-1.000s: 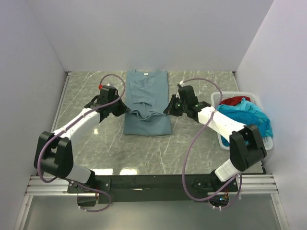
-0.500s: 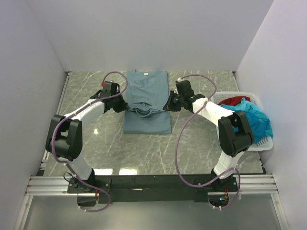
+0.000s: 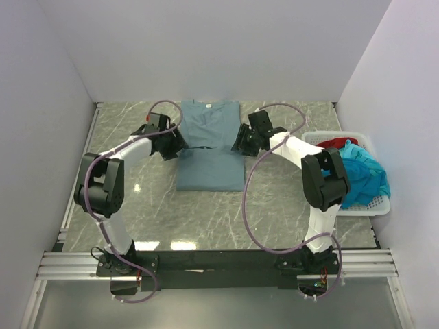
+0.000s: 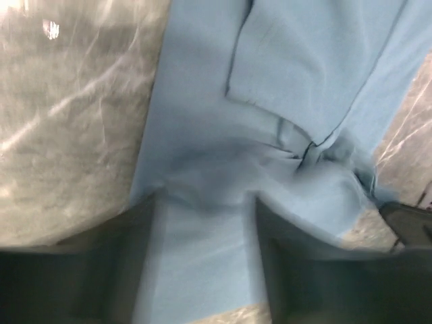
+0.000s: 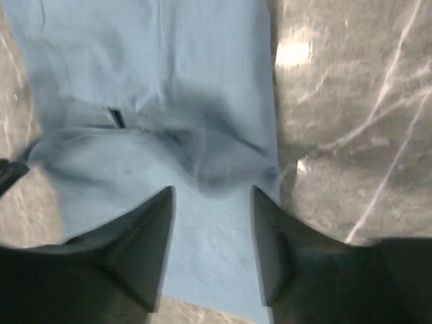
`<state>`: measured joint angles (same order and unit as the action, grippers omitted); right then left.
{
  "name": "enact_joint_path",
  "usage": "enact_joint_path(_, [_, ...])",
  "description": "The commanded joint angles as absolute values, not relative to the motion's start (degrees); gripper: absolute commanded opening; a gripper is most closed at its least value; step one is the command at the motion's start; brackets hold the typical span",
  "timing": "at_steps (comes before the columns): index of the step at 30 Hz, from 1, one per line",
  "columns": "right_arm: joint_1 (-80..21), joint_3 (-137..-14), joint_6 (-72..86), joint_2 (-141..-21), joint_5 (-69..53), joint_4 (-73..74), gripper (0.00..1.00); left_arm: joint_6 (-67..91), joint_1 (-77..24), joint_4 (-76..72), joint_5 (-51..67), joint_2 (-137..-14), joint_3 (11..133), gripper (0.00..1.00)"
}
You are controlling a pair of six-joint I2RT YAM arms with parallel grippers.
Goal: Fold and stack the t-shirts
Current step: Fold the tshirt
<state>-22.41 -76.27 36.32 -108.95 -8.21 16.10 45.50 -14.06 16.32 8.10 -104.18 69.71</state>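
Both arms are reaching further toward 12 o'clock. Left gripper (image 3: 170, 142) and right gripper (image 3: 241, 142) are sitting further up the sides of the grey-blue t-shirt (image 3: 209, 171). Both jaw pairs are parting and releasing the bunched fold, which is flattening out across mid-shirt.

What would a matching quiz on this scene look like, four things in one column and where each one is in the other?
Things:
1. grey-blue t-shirt
2. turquoise t-shirt
3. left gripper
4. right gripper

Places:
A. heaped in the white basket
B. at the grey-blue shirt's left edge
C. lying on the table
D. at the grey-blue shirt's right edge

Pairs: 1-C, 2-A, 3-B, 4-D
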Motion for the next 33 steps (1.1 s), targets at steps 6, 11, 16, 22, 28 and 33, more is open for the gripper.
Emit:
enact_joint_path(6, [-21.8, -79.5, 33.7, -105.4, -4.7, 18.6, 0.8, 45.2, -13.5, 14.0, 5.6, -95.6, 69.6, 1.0])
enact_joint_path(11, [-21.8, -68.5, 32.1, -96.5, -7.7, 15.7, 0.82, 46.9, -13.5, 13.1, 7.2, -88.1, 60.3, 0.99])
enact_joint_path(16, [-23.5, -55.3, 32.0, -88.5, -13.7, 13.0, 0.82, 47.8, -14.2, 13.2, 7.5, -81.7, 50.2, 0.99])
enact_joint_path(22, [-25.4, -46.2, 35.1, -85.5, -17.1, 7.0, 0.82, 50.5, -15.9, 9.8, 9.2, -79.1, 41.7, 1.0])
enact_joint_path(28, [-25.4, -45.5, 35.8, -89.9, -17.6, 5.5, 0.66, 51.3, -17.7, 9.4, 7.7, -82.0, 40.6, 0.73])
enact_joint_path(33, [-25.4, -44.3, 37.2, -91.9, -17.2, 2.8, 0.52, 51.4, -17.9, 9.0, 7.1, -84.3, 40.5, 0.51])
